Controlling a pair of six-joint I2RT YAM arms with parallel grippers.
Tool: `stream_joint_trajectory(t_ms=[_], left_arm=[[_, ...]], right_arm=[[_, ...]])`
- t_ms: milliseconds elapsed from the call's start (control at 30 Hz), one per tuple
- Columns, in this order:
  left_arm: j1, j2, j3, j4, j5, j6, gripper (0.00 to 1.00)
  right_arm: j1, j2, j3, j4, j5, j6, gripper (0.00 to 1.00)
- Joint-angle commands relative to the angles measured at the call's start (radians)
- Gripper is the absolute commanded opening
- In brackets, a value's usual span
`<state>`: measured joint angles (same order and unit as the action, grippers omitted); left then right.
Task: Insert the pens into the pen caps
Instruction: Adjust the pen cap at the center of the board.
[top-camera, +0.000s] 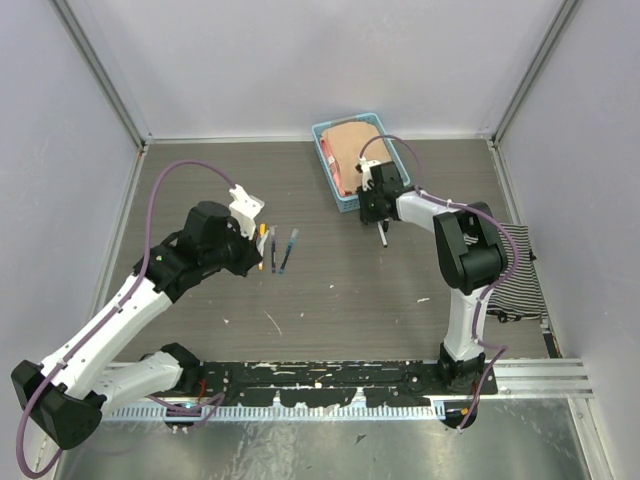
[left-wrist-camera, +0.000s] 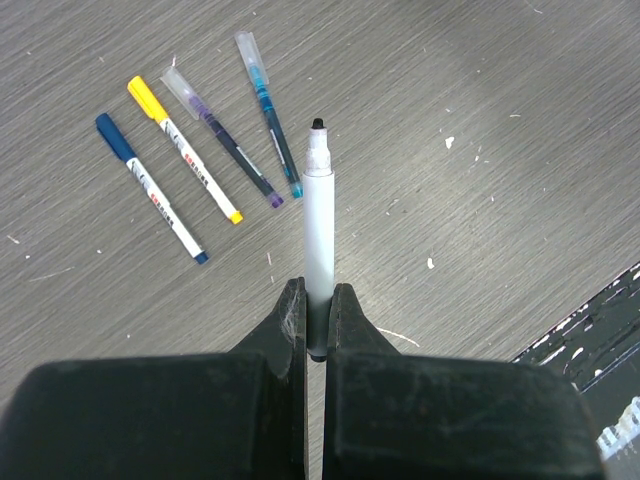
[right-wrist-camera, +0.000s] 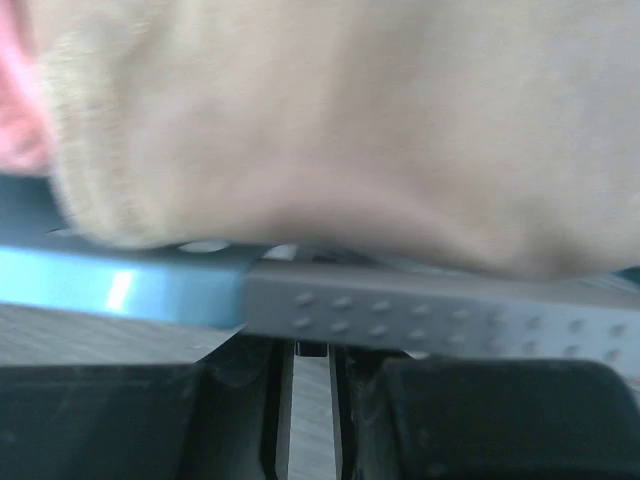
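Note:
My left gripper (left-wrist-camera: 318, 312) is shut on the rear end of an uncapped white pen (left-wrist-camera: 318, 215), whose black tip points away over the table. Beyond it lie several capped pens: blue-capped (left-wrist-camera: 150, 185), yellow-capped (left-wrist-camera: 185, 150), purple with a clear cap (left-wrist-camera: 225, 140) and teal with a clear cap (left-wrist-camera: 268, 115). In the top view they lie beside the left gripper (top-camera: 252, 238). My right gripper (top-camera: 381, 226) sits at the near right corner of the blue basket. Its jaws are almost together, with a small dark pen cap (right-wrist-camera: 312, 349) between the tips.
The blue basket (top-camera: 325, 150) at the back holds a tan and pink cloth (top-camera: 350, 145), which fills the right wrist view. A grey studded strip (right-wrist-camera: 430, 312) runs along the basket rim (right-wrist-camera: 120, 285). A striped cloth (top-camera: 520, 265) lies at the table's right edge.

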<state>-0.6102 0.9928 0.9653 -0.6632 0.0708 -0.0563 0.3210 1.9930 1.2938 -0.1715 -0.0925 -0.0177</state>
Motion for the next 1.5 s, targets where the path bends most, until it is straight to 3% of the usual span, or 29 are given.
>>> stream_joint_trajectory(t_ms=[0,100,467,800,1100,1467], left_arm=[[0.006,-0.011,0.005,0.017,-0.002,-0.008,0.0],[0.006,-0.017,0.011,0.01,-0.034,-0.03,0.0],[0.013,-0.08,0.036,-0.027,-0.225,-0.11,0.0],[0.012,-0.128,0.055,-0.04,-0.229,-0.098,0.0],[0.012,-0.124,0.055,-0.04,-0.216,-0.1,0.0],[0.012,-0.128,0.04,-0.038,-0.224,-0.103,0.0]], right_arm=[[0.06,-0.131,0.0,-0.004,0.0,0.039,0.12],[0.109,-0.209,-0.04,-0.019,0.05,0.066,0.0],[0.457,-0.517,-0.339,-0.088,0.111,0.08,0.0],[0.718,-0.51,-0.431,-0.125,0.163,0.135,0.0],[0.757,-0.444,-0.448,-0.105,0.205,0.158,0.01],[0.768,-0.407,-0.456,-0.108,0.222,0.172,0.24]])
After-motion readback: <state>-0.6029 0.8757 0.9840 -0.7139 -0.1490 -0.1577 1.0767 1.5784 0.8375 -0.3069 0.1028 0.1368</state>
